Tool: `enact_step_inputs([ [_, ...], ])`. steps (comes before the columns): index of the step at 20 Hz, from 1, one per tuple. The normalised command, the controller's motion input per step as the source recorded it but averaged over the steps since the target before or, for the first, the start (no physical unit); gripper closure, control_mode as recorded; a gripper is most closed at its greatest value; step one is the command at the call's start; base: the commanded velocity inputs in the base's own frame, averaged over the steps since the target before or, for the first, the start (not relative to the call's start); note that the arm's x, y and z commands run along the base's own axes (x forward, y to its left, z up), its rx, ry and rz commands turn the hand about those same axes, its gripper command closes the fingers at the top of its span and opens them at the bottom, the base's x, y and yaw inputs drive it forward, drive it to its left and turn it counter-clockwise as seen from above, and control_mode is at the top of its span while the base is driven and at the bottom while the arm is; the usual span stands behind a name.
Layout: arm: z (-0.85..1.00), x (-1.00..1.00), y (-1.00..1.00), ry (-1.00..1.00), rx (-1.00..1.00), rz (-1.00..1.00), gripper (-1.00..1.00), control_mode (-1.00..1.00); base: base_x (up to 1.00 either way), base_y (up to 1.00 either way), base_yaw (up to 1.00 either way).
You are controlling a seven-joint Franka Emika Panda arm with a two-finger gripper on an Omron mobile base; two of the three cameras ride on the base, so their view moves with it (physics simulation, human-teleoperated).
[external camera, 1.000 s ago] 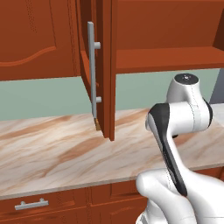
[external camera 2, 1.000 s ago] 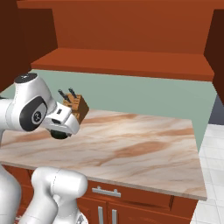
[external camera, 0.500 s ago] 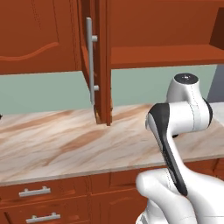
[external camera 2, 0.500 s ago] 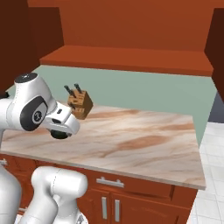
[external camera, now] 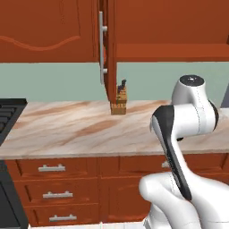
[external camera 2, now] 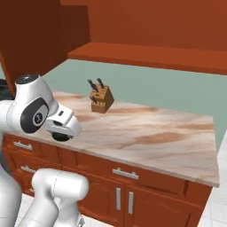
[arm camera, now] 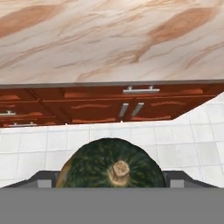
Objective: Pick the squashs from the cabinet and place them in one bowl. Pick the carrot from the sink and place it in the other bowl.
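The gripper (arm camera: 111, 181) grasps a dark green squash (arm camera: 111, 164) between its fingers (stem nub facing the camera).

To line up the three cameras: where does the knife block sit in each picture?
Left base view: knife block at centre, on the marble counter below the open cabinet door.
Right base view: knife block upper left of centre, by the green wall.
Hand view: not in it.
Shared landmark: the marble counter.

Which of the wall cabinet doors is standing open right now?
The cabinet door with the long grey bar handle, directly above the knife block. It swings out edge-on toward the camera, while the arched-panel door to its left sits flat and shut.
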Motion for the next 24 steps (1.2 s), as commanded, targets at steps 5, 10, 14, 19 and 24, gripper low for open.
enact_step_inputs([
  [5, 0.00, 0.00, 0.00, 0.00, 0.00, 0.00, 1.00, 1.00, -0.31, 0.01, 0.63],
  [10, 0.00, 0.00, 0.00, 0.00, 0.00, 0.00, 1.00, 1.00, -0.09, 0.06, 0.81],
  [14, 0.00, 0.00, 0.00, 0.00, 0.00, 0.00, 1.00, 1.00, -0.01, 0.08, 0.87],
  [19, 0.00, 0.00, 0.00, 0.00, 0.00, 0.00, 1.00, 1.00, 0.00, 0.05, 0.88],
  [24, 0.00, 0.00, 0.00, 0.00, 0.00, 0.00, 1.00, 1.00, 0.10, 0.00, 0.85],
])
